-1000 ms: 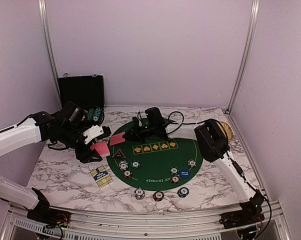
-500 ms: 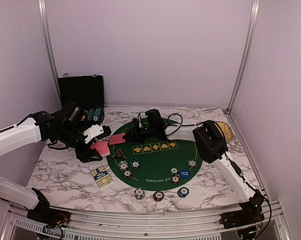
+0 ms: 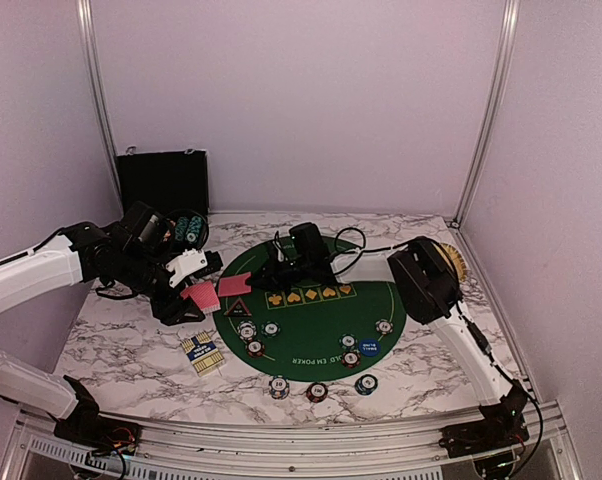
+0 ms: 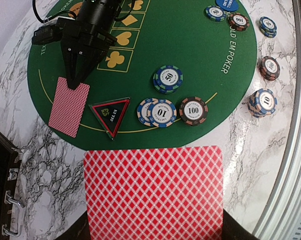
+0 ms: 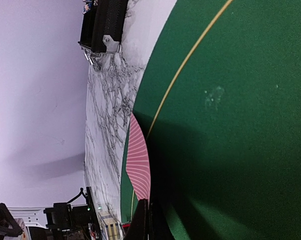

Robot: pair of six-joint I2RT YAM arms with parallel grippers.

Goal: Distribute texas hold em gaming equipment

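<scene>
My left gripper point(image 3: 188, 291) is partly open, holding a red-backed card point(image 3: 202, 296) above the marble left of the green mat; the card fills the bottom of the left wrist view point(image 4: 153, 192) and hides the fingers. My right gripper point(image 3: 258, 276) is low over the mat's left edge, shut on the end of a second red-backed card point(image 3: 235, 283), which also shows in the left wrist view point(image 4: 69, 106) and the right wrist view point(image 5: 138, 162). A black triangular button point(image 4: 110, 114) lies beside that card. Teal point(image 4: 167, 78), white point(image 4: 158, 112) and black point(image 4: 193, 110) chips sit near it.
More chips point(image 3: 351, 358) and a blue button point(image 3: 369, 347) lie on the mat's right half. Three chip stacks point(image 3: 316, 391) stand on the marble in front. A card box point(image 3: 201, 351) lies front left. A black case point(image 3: 163, 182) stands back left and a tan tray point(image 3: 454, 262) back right.
The right arm's elbow has shifted slightly. Both grippers and both cards stay almost where they were.
</scene>
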